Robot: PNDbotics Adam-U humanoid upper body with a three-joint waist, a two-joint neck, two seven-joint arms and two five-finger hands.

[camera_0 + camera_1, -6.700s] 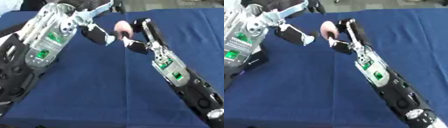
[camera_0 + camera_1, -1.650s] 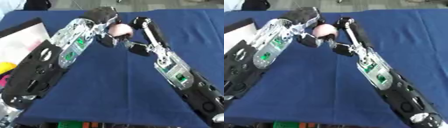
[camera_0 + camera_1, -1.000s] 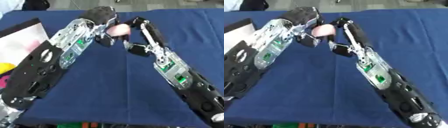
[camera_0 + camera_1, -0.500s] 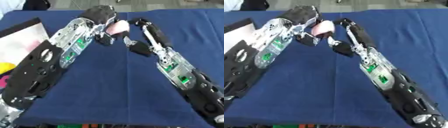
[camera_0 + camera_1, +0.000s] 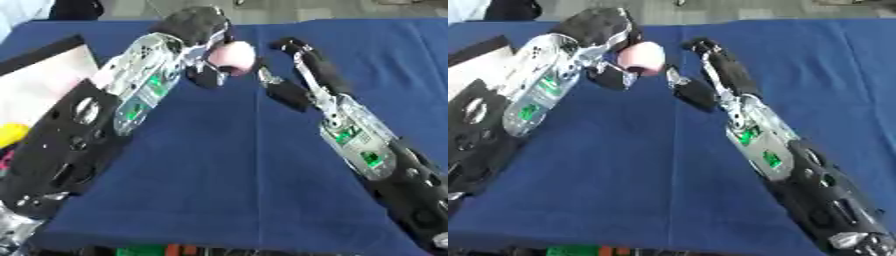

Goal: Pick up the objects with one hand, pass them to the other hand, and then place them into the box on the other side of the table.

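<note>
A small pink rounded object (image 5: 233, 56) hangs above the blue table, held in the curled fingers of my left hand (image 5: 199, 30). My right hand (image 5: 293, 67) stands just to its right with fingers open but bent and a gap between it and the pink object. A white box with a dark rim (image 5: 39, 80) lies at the left edge of the table. Something yellow (image 5: 10, 135) shows at its near side.
The blue cloth-covered table (image 5: 236, 165) fills the view. My two forearms cross it from the lower corners toward the far middle. A dark shape (image 5: 74, 9) sits beyond the far left edge.
My right hand has let go of the pink object and drawn away to the right. The left hand now holds it alone and has shifted slightly left.
</note>
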